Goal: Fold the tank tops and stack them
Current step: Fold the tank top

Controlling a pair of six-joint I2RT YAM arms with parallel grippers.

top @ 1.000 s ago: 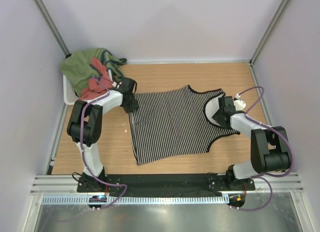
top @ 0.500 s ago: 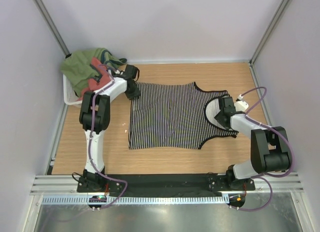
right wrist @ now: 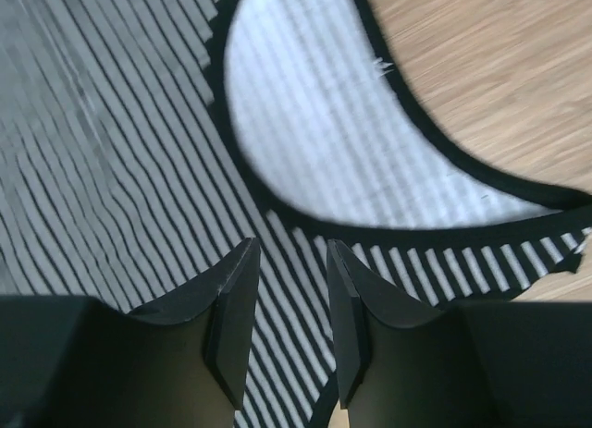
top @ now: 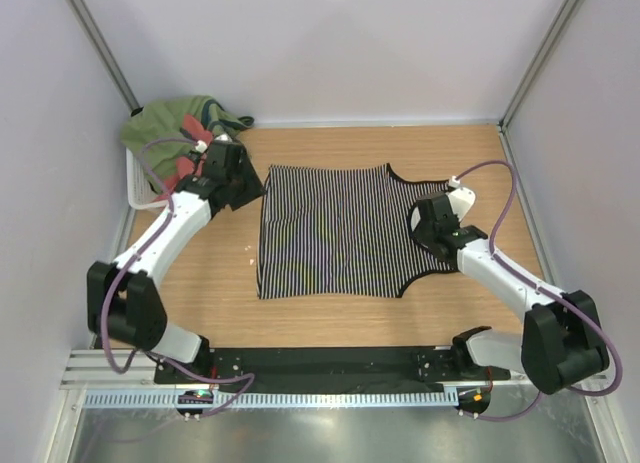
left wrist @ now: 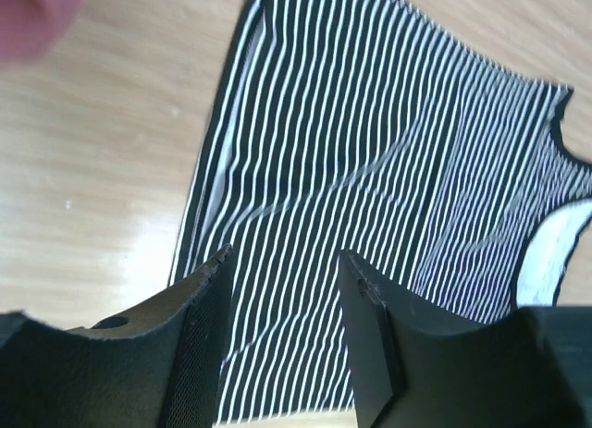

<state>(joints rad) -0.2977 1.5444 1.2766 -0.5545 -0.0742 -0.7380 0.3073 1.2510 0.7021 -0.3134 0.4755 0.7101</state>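
Striped tank top [top: 330, 233] lies flat on the wooden surface [top: 480, 153], with the 2 tools clear of it.
We judge it is spread this way for folding, hem leftward and neckline rightward. Our left arm stretches long, with the left tool [left wrist: 282, 262] half-open and empty over the hem corner. Our right arm bends inward, with the right tool [right wrist: 291, 248] narrowly parted above the neckline, gripping nothing. The salmon-red tank top [top: 185, 168] waits in the white basket [top: 133, 188].

The left gripper [left wrist: 282, 262] and right gripper [right wrist: 291, 248] are raised above the table, angled downward, jaws parted.
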